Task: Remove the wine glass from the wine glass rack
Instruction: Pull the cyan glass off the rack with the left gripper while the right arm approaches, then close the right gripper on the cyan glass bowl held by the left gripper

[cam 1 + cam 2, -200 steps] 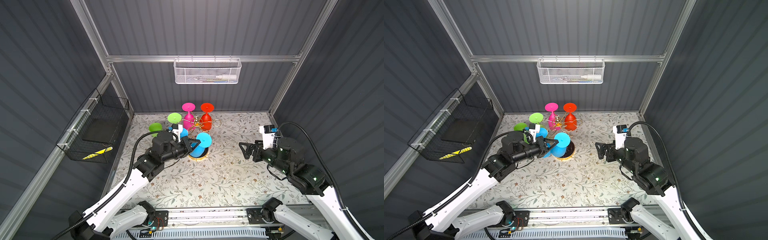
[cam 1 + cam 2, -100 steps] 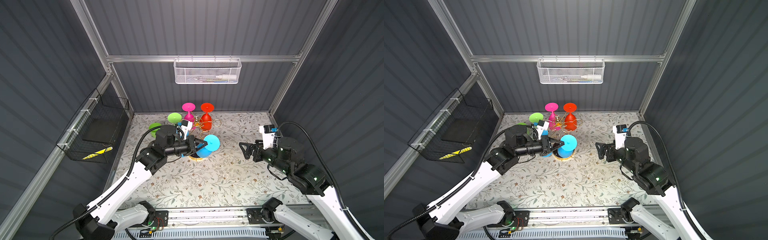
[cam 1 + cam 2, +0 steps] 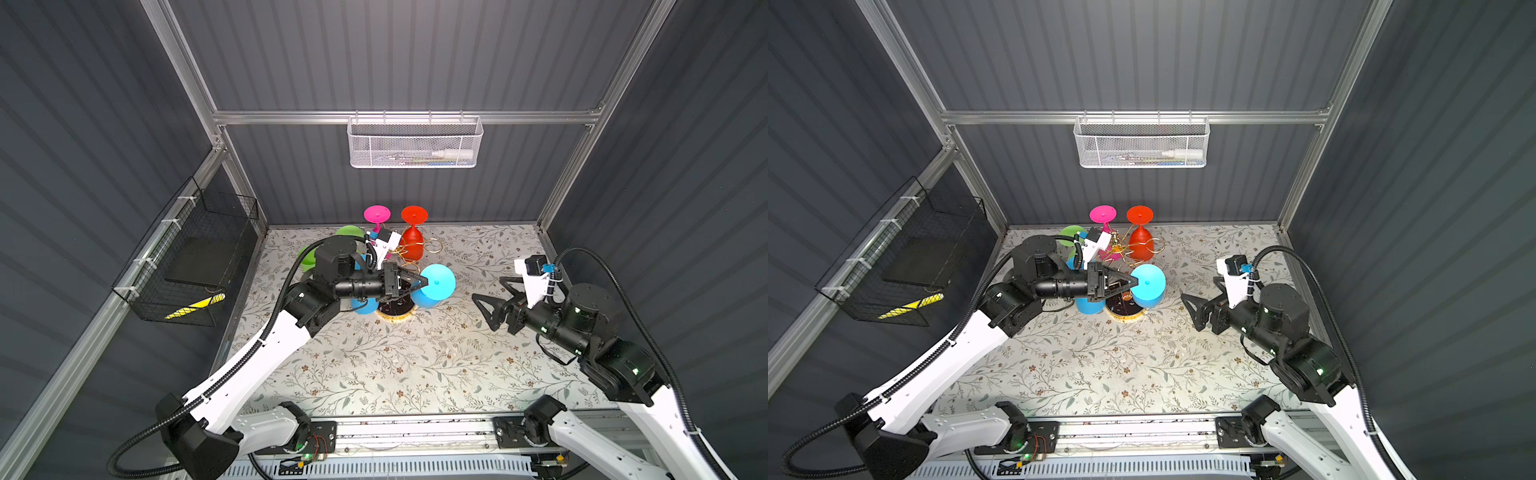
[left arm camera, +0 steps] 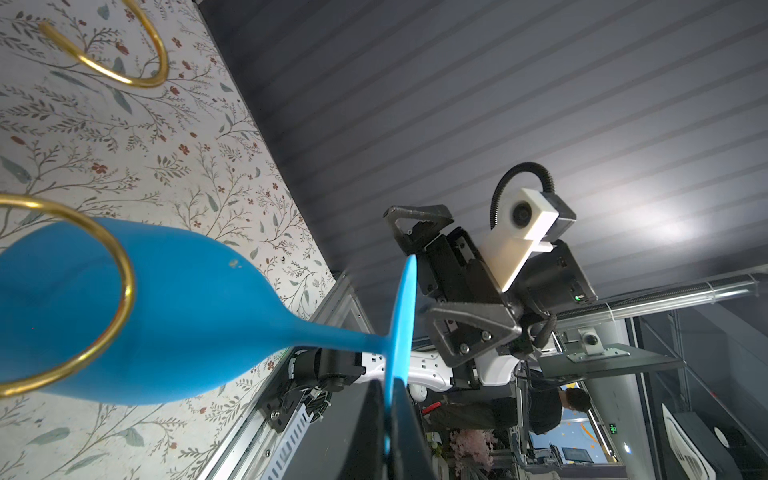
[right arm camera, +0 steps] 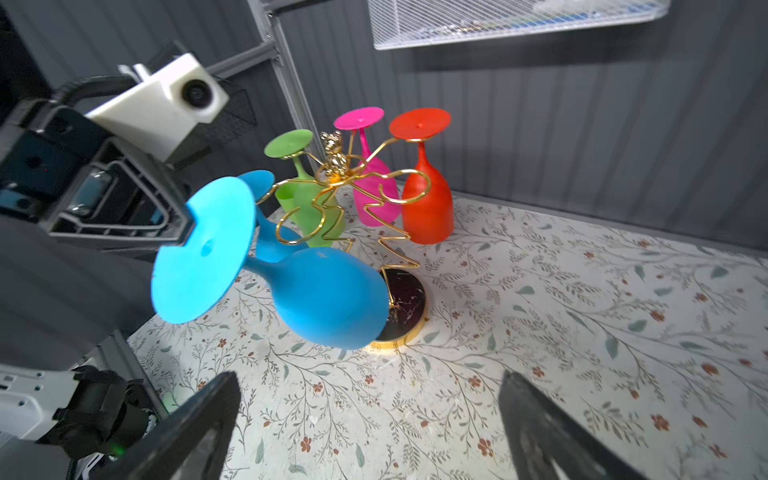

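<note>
A light blue wine glass (image 3: 436,282) (image 3: 1147,282) hangs tilted on its side just right of the wine glass rack (image 3: 409,253) (image 3: 1125,309), its bowl (image 5: 328,299) low over the rack's black base. My left gripper (image 3: 424,282) (image 3: 1133,282) (image 4: 388,386) is shut on the rim of the glass's foot. In the left wrist view the stem is outside the nearest gold ring (image 4: 120,291), which crosses in front of the bowl (image 4: 187,299). My right gripper (image 3: 490,295) (image 3: 1198,295) (image 5: 365,415) stands open and empty to the right, pointing at the rack (image 5: 332,166).
On the rack's arms hang pink (image 3: 377,214) (image 5: 359,118), red (image 3: 414,215) (image 5: 428,208), green (image 3: 349,232) (image 5: 307,199) and a second blue glass (image 3: 363,305) (image 5: 259,183). A white mesh basket (image 3: 415,145) hangs on the back wall. A black wire basket (image 3: 195,257) hangs on the left wall.
My left gripper has moved right with the light blue glass, drawing its foot away from the rack. The right arm has moved a little.
</note>
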